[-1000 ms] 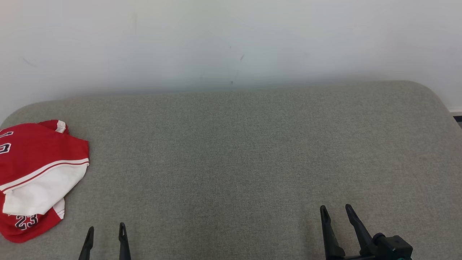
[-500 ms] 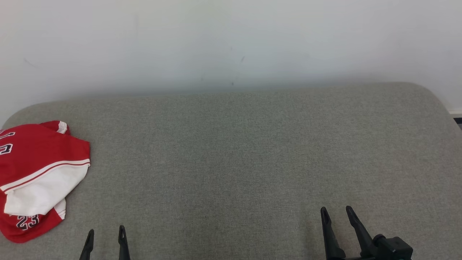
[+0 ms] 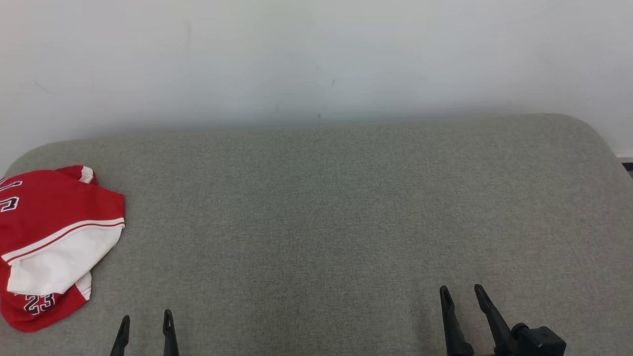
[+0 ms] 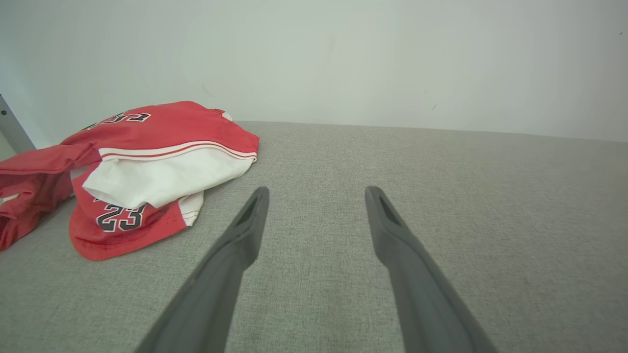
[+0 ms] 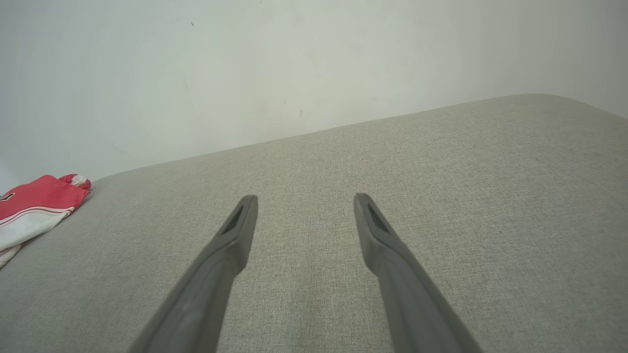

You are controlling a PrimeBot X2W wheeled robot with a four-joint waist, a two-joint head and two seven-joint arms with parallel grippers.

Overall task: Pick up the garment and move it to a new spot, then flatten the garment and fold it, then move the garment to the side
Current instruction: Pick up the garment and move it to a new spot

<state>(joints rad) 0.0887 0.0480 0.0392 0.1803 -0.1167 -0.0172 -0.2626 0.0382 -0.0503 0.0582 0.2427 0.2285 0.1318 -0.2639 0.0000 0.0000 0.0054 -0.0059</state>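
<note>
The garment (image 3: 49, 237) is a red and white jersey with black "23" numbers, lying crumpled at the far left of the grey cushioned surface (image 3: 321, 212). The left wrist view has the garment (image 4: 142, 166) ahead and to the left. My left gripper (image 3: 146, 316) stands open near the front edge, a short way right of the jersey, with nothing between its fingers. My right gripper (image 3: 462, 290) is open over bare fabric at the lower right, far from the jersey. A corner of the garment (image 5: 34, 211) sits at the left edge of the right wrist view.
A white wall (image 3: 316, 59) runs along the back of the cushioned surface. The surface's rounded right corner (image 3: 593, 133) drops off beside a dark strip of floor (image 3: 627, 163). A pale post (image 4: 12, 127) stands at the far left behind the jersey.
The whole head picture has drifted slightly, so the camera has moved a little. Both grippers stay open and the jersey lies as before.
</note>
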